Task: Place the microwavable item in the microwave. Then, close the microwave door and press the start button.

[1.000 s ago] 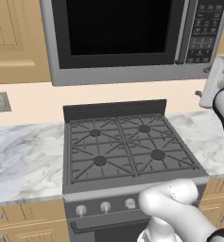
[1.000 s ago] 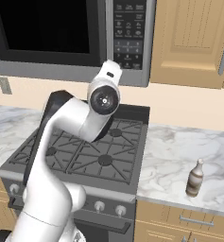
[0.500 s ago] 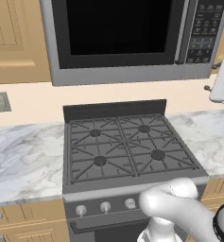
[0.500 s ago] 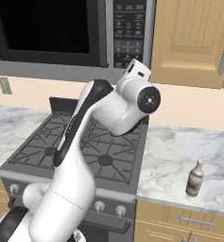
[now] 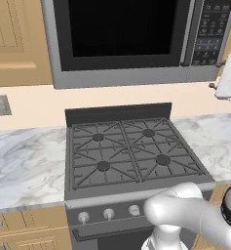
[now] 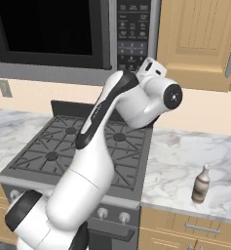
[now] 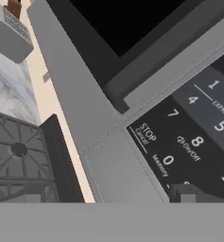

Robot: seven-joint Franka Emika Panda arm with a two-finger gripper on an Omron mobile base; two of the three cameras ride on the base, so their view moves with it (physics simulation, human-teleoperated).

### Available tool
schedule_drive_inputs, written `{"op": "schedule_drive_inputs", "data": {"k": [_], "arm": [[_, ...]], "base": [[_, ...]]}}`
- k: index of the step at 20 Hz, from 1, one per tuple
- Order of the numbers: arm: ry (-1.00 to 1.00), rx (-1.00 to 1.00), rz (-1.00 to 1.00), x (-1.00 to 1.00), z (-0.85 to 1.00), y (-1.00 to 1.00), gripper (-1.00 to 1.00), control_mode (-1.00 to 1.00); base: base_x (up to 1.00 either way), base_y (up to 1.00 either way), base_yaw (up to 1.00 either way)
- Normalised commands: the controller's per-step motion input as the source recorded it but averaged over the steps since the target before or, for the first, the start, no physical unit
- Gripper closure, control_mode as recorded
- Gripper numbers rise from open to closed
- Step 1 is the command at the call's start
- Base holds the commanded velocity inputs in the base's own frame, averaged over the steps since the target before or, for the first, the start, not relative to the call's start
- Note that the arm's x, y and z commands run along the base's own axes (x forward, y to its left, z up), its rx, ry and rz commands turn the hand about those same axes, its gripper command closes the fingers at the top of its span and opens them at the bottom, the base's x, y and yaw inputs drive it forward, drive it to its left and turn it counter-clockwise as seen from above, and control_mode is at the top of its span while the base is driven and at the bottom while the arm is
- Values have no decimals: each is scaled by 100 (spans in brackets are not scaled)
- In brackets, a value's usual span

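The microwave (image 5: pixel 122 39), above the stove (image 5: pixel 131 151), has its door (image 6: pixel 48 29) closed; the interior is dark. The hand (image 5: pixel 229 80), jaws apart and empty, hovers beside the button panel (image 7: pixel 198 137). A bottle (image 6: pixel 201 184) stands on the counter (image 6: pixel 185 166) right of the stove.

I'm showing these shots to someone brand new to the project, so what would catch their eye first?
Most likely the big white robot arm rearing up over the stove, its hand raised to the microwave button panel above. The microwave door looks shut, its window dark. In the hand view the keypad looms close, with the STOP button readable. A small brown-and-white bottle stands alone on the marble counter right of the stove.
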Motion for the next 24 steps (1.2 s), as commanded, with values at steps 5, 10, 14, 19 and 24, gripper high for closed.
{"op": "schedule_drive_inputs", "data": {"k": [5,10,14,19,24], "arm": [[0,2,3,35,-1,0,-100,-100],[0,0,1,33,-1,0,-100,-100],[0,0,1,35,-4,0,-100,-100],[0,1,2,22,-10,-4,-100,-100],[0,0,1,26,-14,0,-100,-100]], "base": [[0,0,0],[0,0,0],[0,0,0],[0,0,0],[0,0,0]]}}
